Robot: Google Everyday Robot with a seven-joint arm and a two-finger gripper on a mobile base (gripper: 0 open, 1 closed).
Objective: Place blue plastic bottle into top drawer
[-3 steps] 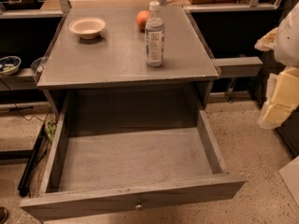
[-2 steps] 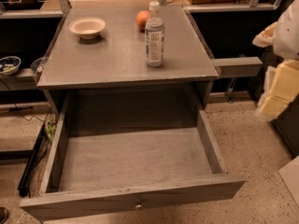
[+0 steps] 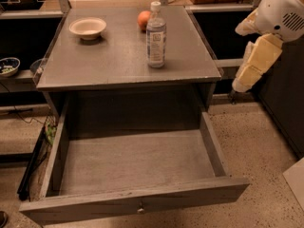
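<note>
The blue plastic bottle (image 3: 156,34) stands upright on the grey cabinet top (image 3: 118,56), right of centre, with its white cap on. The top drawer (image 3: 137,165) is pulled fully open below the cabinet top and holds nothing; its round knob (image 3: 140,209) shows on the front panel. My gripper (image 3: 241,82) hangs at the end of the white and cream arm (image 3: 280,13), off the cabinet's right edge. It is right of the bottle, apart from it, and holds nothing.
A cream bowl (image 3: 88,27) sits at the back left of the cabinet top. An orange fruit (image 3: 144,20) lies just behind the bottle. A side shelf on the left holds a small dish (image 3: 7,65). Cables (image 3: 33,160) lie on the speckled floor at the left.
The arm and gripper have moved left, closer to the cabinet's right edge. The bottle, bowl, fruit and drawer have not moved.
</note>
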